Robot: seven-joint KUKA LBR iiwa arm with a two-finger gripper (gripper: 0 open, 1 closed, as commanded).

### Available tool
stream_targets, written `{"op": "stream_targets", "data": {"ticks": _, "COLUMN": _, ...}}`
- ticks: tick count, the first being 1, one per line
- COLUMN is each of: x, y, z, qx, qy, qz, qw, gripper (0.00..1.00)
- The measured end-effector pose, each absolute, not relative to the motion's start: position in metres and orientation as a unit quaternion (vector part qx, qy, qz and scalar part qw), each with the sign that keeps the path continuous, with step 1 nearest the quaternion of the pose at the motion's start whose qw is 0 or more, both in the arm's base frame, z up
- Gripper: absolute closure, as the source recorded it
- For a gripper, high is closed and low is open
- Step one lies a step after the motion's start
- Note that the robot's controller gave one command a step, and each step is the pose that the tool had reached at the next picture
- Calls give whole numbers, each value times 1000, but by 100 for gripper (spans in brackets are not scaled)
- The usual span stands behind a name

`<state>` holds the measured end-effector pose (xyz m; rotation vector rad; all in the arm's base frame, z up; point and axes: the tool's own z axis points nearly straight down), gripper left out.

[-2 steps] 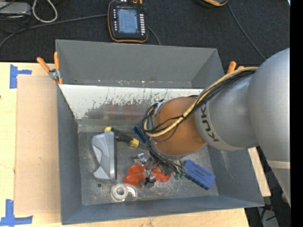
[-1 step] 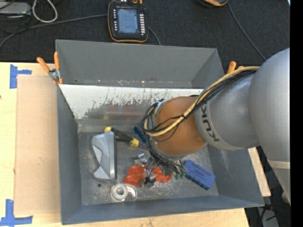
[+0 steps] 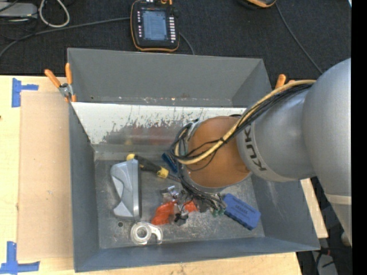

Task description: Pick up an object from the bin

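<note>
Probably the step in hand is the descent to a grasp. The gripper [image 3: 186,203] stands low over the floor of the grey metal bin [image 3: 86,182], near its middle, under the arm's orange cover [image 3: 215,156]. Whether it is open or closed I cannot tell, because the cover and the cables hide it. Nearest to it lies a small orange-red piece of irregular shape [image 3: 163,214], just beside it toward the front wall; it looks light, with uneven edges. A flat blue rectangular block [image 3: 241,212] lies near on the other side. A grey curved plastic tool [image 3: 126,189] and a white ring-shaped roll [image 3: 144,233] lie further off. The next move, I judge, calls for closing round one thing only and lifting it straight up, clear of the neighbours.
</note>
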<state>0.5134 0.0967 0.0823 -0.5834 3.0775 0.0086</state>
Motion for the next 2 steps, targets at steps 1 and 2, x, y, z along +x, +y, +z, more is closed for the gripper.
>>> {"op": "stream_targets", "data": {"ticks": 1, "x": 512, "y": 97, "z": 98, "qx": -186, "qy": 983, "qz": 3, "qw": 4, "gripper": 100}}
{"op": "stream_targets", "data": {"ticks": 2, "x": 511, "y": 97, "z": 126, "qx": -185, "qy": 983, "qz": 3, "qw": 2, "gripper": 100}}
